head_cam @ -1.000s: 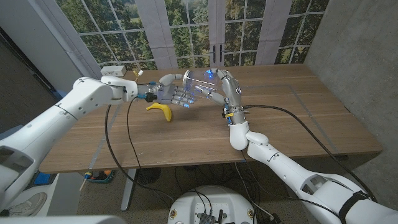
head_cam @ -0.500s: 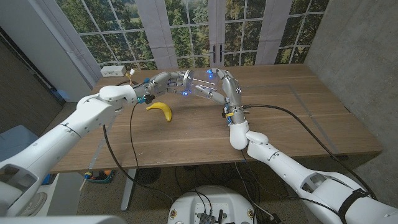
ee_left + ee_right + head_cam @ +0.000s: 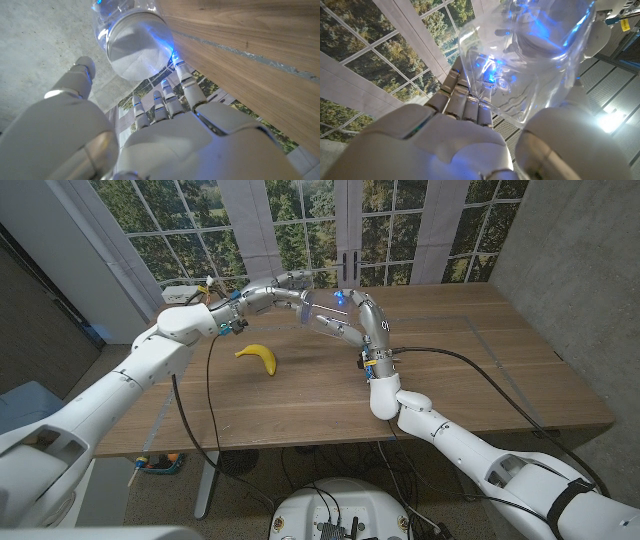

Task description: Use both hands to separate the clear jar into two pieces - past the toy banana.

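Note:
My right hand (image 3: 358,320) grips the clear jar (image 3: 322,310) and holds it on its side in the air, past the yellow toy banana (image 3: 258,356) that lies on the table. In the right wrist view its fingers and thumb (image 3: 445,135) wrap the jar's clear body (image 3: 535,60). My left hand (image 3: 274,292) is at the jar's lid end with fingers spread. The left wrist view shows the round lid (image 3: 137,45) just beyond my left hand (image 3: 150,140): the fingertips (image 3: 175,62) are at its rim and the thumb stands apart from it.
A small white device (image 3: 180,293) with wires sits at the back left corner of the wooden table (image 3: 480,360). Black cables hang over the table's front edge and trail across the right half. Windows stand behind the table.
My left hand has rolled over and risen from gripping beside the jar's lid end to a spread pose at its top. The right hand and jar have stayed put.

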Tool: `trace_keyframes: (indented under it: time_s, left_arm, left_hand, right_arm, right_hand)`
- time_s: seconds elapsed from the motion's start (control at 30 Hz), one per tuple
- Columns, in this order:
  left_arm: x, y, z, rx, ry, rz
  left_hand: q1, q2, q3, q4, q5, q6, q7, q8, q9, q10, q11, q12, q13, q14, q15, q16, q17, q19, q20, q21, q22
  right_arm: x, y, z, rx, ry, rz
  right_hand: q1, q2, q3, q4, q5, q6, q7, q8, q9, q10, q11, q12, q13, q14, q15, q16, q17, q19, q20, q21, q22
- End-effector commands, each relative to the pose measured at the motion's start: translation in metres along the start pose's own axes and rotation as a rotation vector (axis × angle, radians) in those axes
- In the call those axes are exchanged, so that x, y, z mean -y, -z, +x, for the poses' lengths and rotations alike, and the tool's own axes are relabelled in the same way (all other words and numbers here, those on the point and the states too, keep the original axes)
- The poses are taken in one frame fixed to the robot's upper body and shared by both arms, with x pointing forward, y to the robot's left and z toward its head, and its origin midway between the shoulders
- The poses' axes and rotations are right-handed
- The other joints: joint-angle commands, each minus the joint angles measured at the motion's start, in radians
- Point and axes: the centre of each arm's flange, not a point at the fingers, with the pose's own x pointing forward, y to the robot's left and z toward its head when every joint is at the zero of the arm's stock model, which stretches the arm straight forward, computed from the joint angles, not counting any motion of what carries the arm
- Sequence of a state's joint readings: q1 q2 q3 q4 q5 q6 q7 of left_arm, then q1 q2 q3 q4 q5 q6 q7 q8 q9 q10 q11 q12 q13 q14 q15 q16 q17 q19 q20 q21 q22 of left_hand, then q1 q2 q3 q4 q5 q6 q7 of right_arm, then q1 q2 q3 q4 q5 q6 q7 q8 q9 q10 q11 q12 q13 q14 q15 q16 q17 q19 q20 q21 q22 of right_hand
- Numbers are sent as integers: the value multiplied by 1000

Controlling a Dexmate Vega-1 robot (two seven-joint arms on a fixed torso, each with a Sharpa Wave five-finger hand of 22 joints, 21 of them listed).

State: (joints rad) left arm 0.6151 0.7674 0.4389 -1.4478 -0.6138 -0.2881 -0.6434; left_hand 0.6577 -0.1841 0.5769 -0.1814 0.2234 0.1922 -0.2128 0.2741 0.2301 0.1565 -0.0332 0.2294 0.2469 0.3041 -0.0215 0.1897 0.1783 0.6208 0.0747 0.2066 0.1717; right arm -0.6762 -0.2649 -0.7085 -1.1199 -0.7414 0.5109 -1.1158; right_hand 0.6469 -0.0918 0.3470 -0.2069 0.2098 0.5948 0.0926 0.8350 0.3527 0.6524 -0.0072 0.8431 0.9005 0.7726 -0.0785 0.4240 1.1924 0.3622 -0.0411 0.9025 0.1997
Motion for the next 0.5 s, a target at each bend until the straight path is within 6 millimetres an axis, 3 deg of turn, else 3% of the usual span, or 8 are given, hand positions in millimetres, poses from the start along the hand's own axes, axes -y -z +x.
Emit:
trace_keyframes:
  time_s: [0.03, 0.13, 0.2, 0.27, 0.4, 0.5]
  left_arm:
    - [-8, 0, 7, 43, 101, 18]
    - [-8, -1, 7, 37, 99, 44]
    - [-9, -2, 5, 37, 80, 57]
    - [-10, -3, 3, 31, 51, 89]
    - [-8, -5, 0, 23, 5, 142]
    - [-5, -10, -2, 15, -37, 210]
  left_hand:
    - [30, 4, -16, 0, 9, 4, -6, 0, -4, 2, 6, 2, -3, -1, 5, 2, 1, 4, -4, -5, 2]
    - [47, 11, -23, 2, 5, 5, -6, -3, -7, 0, 2, -1, -6, -1, -2, 1, 1, 7, -4, -6, 2]
    - [88, 32, -15, -5, -2, 19, -5, -2, -11, 1, 11, -2, -11, 4, 0, 3, 2, 12, -3, -6, 3]
    - [137, 56, -7, -4, -13, 45, 8, 3, -14, 15, 28, 3, -14, 21, -8, 8, 3, 29, -20, -2, 4]
    - [180, 73, -5, -3, -23, 79, 22, 11, -15, 36, 31, 12, -14, 43, -21, 15, 4, 51, -35, 4, 5]
    - [203, 76, -17, 1, -32, 93, 19, 13, -15, 63, 23, 23, -10, 74, -47, 23, 5, 85, -53, 14, 6]
  right_arm:
    - [5, 3, 4, -60, 11, 89]
    - [7, 5, 5, -74, 14, 103]
    - [8, 6, 6, -83, 18, 114]
    - [9, 6, 6, -79, 23, 110]
    - [9, 5, 7, -71, 23, 110]
    - [7, 4, 8, -61, 25, 100]
  right_hand:
    - [245, 253, 90, 77, 5, 168, -145, 78, 160, 215, -199, 5, 1, 15, -144, -1, 3, 1, -64, 10, 1]
    - [246, 253, 91, 76, 5, 168, -146, 79, 160, 216, -199, 4, 0, 15, -144, -1, 3, 2, -64, 11, 1]
    - [247, 252, 91, 75, 5, 169, -146, 78, 158, 216, -199, 7, 4, 15, -144, -1, 3, 1, -64, 12, 1]
    - [247, 251, 92, 74, 5, 169, -145, 78, 158, 216, -199, 5, 2, 16, -144, -1, 3, 1, -64, 14, 1]
    - [247, 251, 92, 74, 5, 170, -145, 79, 159, 217, -198, 6, 3, 17, -143, -1, 3, 0, -64, 17, 0]
    - [247, 251, 93, 74, 5, 171, -145, 78, 158, 218, -198, 5, 2, 17, -143, -2, 3, 0, -63, 19, 0]
